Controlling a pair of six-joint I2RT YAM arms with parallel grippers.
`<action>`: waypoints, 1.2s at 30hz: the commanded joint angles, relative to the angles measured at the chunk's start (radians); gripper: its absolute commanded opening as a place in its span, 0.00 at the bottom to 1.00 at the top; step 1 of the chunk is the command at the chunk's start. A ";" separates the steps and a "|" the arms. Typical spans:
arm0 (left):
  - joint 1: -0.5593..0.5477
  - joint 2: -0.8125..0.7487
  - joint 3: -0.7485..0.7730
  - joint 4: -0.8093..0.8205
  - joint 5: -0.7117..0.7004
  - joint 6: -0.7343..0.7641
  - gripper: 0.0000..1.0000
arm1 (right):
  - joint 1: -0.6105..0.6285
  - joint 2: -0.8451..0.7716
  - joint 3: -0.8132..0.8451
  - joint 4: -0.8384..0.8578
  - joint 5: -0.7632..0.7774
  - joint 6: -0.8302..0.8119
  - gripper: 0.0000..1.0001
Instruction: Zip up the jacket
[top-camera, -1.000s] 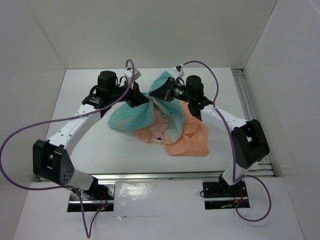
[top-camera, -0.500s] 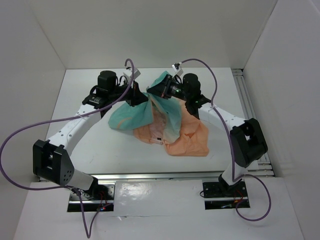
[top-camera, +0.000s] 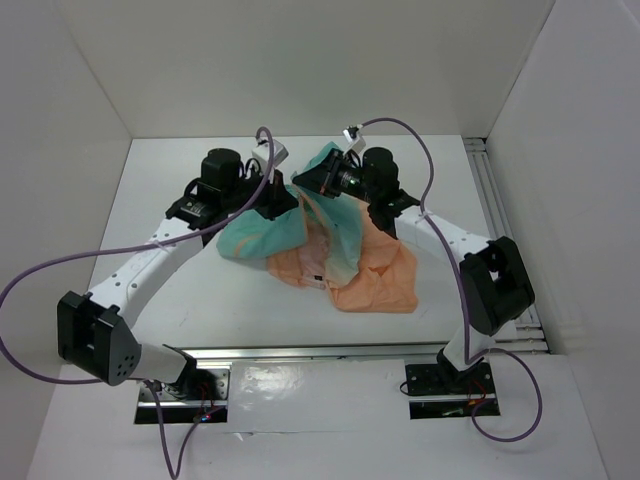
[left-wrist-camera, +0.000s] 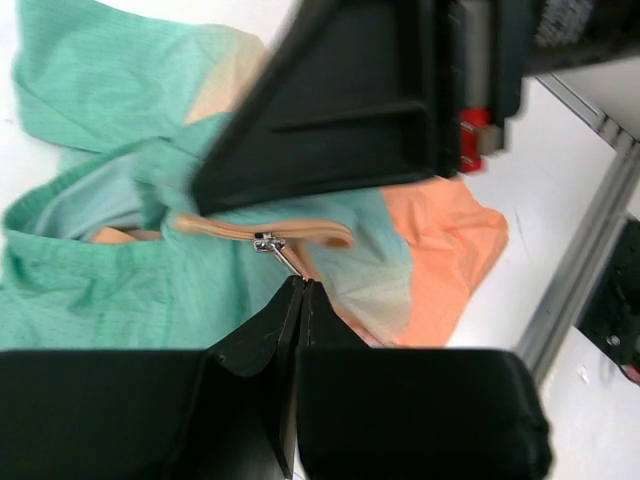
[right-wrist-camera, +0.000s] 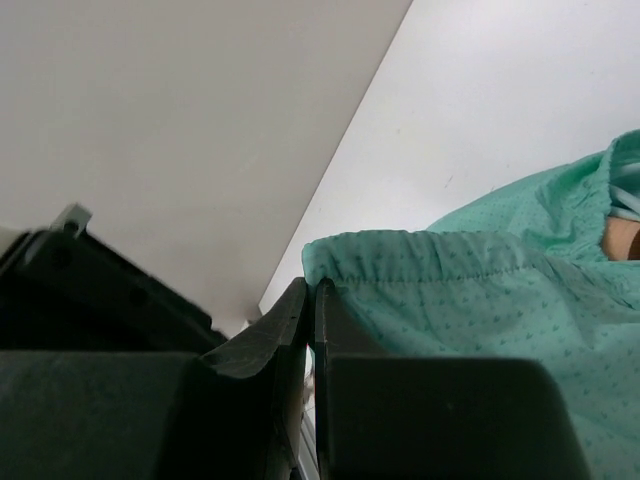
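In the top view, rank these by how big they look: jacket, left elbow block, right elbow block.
Largest: the jacket.
Then the left elbow block and right elbow block, which look about alike, so unranked.

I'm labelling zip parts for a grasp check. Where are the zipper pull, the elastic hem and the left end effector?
zipper pull (left-wrist-camera: 268, 242): left wrist view, on the metal slider.
elastic hem (right-wrist-camera: 430, 252): right wrist view, on the gathered green edge.
left end effector (left-wrist-camera: 301, 288): left wrist view, where its fingertips meet.

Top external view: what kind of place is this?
Likely a lab robot cell: plain white panel walls box in a white table, with a slotted aluminium rail along its right edge.
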 joint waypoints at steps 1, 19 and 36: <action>-0.064 -0.020 0.017 -0.060 0.088 -0.003 0.00 | -0.003 0.007 0.083 0.032 0.106 -0.006 0.00; -0.092 -0.029 -0.055 -0.080 0.117 -0.031 0.00 | -0.079 0.076 0.284 -0.056 0.195 -0.073 0.00; -0.193 -0.095 -0.239 -0.080 0.099 -0.115 0.00 | -0.380 0.340 0.878 -0.200 0.229 -0.070 0.00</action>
